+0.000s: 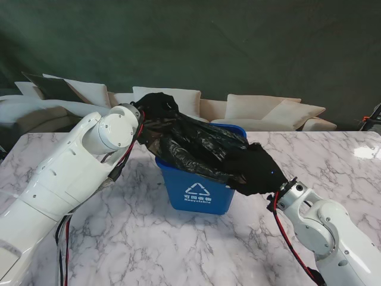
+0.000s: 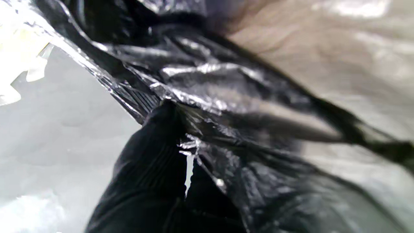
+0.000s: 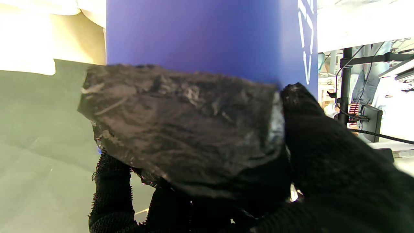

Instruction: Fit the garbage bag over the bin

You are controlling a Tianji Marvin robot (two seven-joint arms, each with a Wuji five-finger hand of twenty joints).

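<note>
The marble table is nearest to me, and two white arms come up over it, one on each side. The right hand wears a black glove and it is closed on a fold of the garbage bag, right at the near right corner of the bin. In the right wrist view the gloved fingers pinch a crumpled flap of the bag against the blue wall of the bin.

There is one bin. It is blue, with a white recycle sign and white letters on the front, and it stands in the middle of the table. There is one bag. It is black, shiny and very wrinkly. It lies across the top of the bin, stretched between the two hands. I cannot see inside the bin, because the bag covers it.

The left hand, also in a black glove, is higher and farther away, at the far left of the bin. It is closed on the bag too, and the left wrist view shows a dark finger pressed into the shiny plastic.

Behind the table are pale cushions and a dark curtain
</note>
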